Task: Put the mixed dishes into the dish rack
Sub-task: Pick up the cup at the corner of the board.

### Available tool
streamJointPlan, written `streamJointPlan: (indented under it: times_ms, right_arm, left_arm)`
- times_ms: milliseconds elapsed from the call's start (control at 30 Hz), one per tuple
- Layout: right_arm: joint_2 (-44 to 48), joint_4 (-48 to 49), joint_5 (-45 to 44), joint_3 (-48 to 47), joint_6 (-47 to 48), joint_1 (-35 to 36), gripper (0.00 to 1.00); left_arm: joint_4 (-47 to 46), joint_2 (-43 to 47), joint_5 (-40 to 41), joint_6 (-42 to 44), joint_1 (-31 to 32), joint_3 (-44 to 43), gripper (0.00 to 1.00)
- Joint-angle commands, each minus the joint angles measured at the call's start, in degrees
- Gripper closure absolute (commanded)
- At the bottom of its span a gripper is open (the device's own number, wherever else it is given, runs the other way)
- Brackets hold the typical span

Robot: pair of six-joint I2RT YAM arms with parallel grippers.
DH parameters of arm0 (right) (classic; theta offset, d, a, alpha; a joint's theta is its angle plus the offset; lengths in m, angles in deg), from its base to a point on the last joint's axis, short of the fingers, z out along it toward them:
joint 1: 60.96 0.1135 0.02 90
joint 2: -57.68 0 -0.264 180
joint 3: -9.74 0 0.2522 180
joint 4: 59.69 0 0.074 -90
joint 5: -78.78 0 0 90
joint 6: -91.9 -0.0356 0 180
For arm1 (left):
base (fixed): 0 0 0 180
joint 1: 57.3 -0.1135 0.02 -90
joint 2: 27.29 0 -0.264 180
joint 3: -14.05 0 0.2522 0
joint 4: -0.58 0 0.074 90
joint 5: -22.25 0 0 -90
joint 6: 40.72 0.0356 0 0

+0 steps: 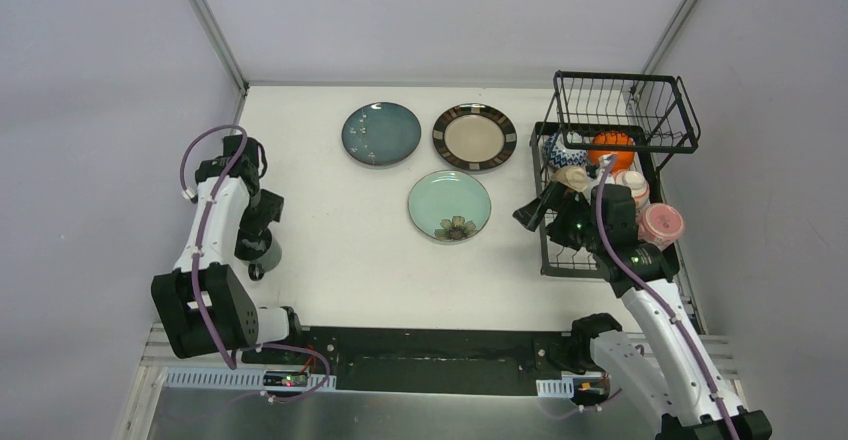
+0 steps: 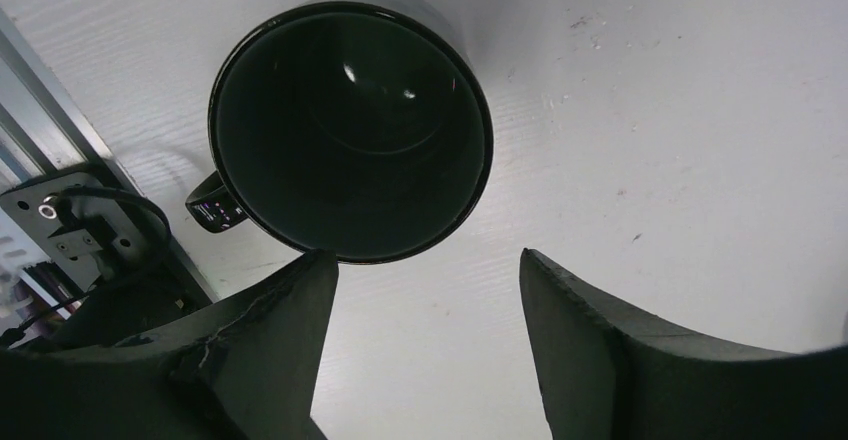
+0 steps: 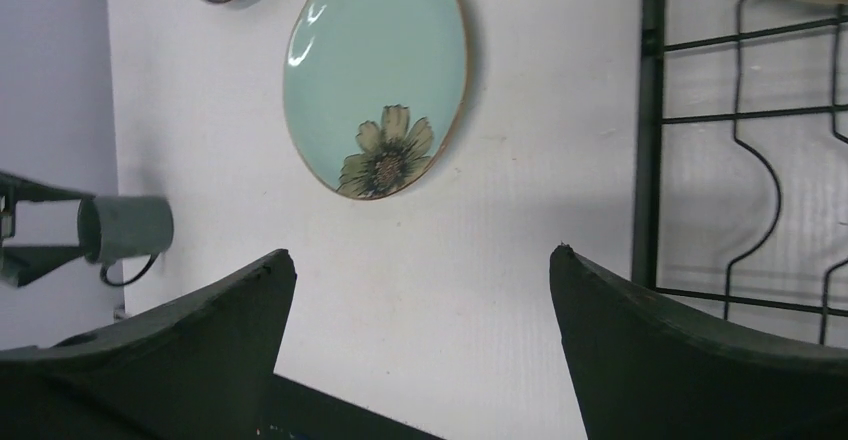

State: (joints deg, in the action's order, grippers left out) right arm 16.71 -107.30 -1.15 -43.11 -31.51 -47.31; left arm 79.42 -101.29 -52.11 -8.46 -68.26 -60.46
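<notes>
Dark-glazed and upright, the mug (image 2: pixel 350 130) stood on the bench (image 2: pixel 680 110) near its left edge, mouth up, beneath the left arm (image 1: pixel 215 215). Its rim lay just ahead of that arm's jaws, which were spread with nothing between them. The handle (image 2: pixel 212 210) pointed towards the rail (image 2: pixel 50 100). The right arm (image 1: pixel 655 285) hovered by the dish rack (image 1: pixel 620 110), jaws wide and empty, well apart from the mug.

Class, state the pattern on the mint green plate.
The plate bears one brownish flower, clearest in the right wrist view.
</notes>
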Motion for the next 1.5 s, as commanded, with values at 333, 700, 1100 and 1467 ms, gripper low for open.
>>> streamJointPlan:
  times_ms: [333, 700, 1100, 1467]
  right_arm:
    - [1.3, 7.8, 3.6, -2.7, 3.1, 6.7, 0.00]
    - [1.7, 11.3, 4.6, 0.1, 1.6, 8.3, 0.00]
    - [1.3, 13.1, 2.6, 1.0, 0.4, 9.8, 0.00]
    - [-3.7, 21.2, 0.2, 0.7, -1.9, 12.6, 0.00]
  left_arm:
    - [-1.4, -2.9, -2.5, -4.0, -0.6, 2.6, 0.42]
    - [-3.6, -7.9, -5.9, -3.2, -0.6, 4.5, 0.44]
    - [-6.5, -3.7, -7.5, 3.4, -0.6, 3.9, 1.00]
    - [-13.3, 9.6, -28.8, 7.6, -0.4, 2.8, 1.00]
